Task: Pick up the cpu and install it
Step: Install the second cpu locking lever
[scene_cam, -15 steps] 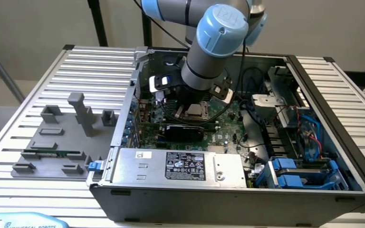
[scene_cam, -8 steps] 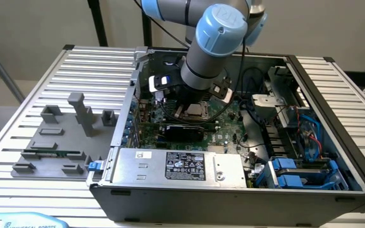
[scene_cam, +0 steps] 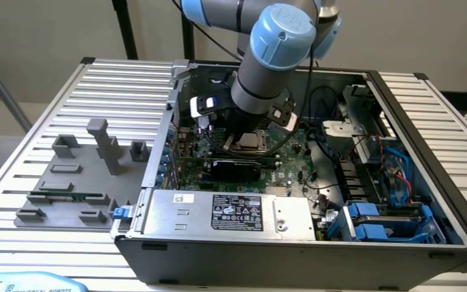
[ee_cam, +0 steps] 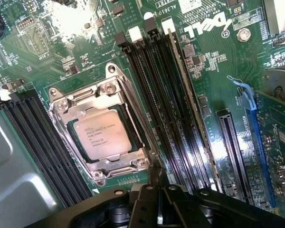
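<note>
Jaws (ee_cam: 159,202) were pressed together holding nothing, hovering just beside the cpu (ee_cam: 103,136), which sat flat in the metal-framed socket (ee_cam: 100,137) on the green board (ee_cam: 218,71) inside the open computer case (scene_cam: 298,246).

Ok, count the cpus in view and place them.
1. The cpu lies inside the metal-framed socket on the green board, within the computer case, near the gripper. The arm hides some of the board.
</note>
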Controlling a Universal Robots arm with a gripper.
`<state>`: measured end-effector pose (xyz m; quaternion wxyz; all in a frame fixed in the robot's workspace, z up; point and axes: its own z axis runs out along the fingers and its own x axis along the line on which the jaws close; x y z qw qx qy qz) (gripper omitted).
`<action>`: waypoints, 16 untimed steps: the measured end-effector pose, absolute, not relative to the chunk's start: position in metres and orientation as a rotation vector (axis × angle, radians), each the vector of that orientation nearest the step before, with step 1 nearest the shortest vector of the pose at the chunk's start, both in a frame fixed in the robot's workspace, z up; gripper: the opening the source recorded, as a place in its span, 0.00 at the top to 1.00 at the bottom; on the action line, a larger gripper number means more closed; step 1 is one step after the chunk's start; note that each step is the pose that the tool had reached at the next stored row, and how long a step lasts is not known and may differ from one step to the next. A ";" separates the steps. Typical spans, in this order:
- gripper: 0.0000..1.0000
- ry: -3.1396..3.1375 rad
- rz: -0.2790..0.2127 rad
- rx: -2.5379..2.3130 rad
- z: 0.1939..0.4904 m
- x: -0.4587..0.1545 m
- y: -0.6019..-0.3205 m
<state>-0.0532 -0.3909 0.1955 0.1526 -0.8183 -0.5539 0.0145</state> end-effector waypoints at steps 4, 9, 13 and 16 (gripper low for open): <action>0.89 -1.590 0.043 -2.349 0.205 -0.053 -0.391; 0.89 -1.591 0.043 -2.348 0.213 -0.053 -0.390; 0.89 -1.591 0.043 -2.348 0.213 -0.053 -0.390; 0.89 -1.591 0.043 -2.348 0.213 -0.053 -0.390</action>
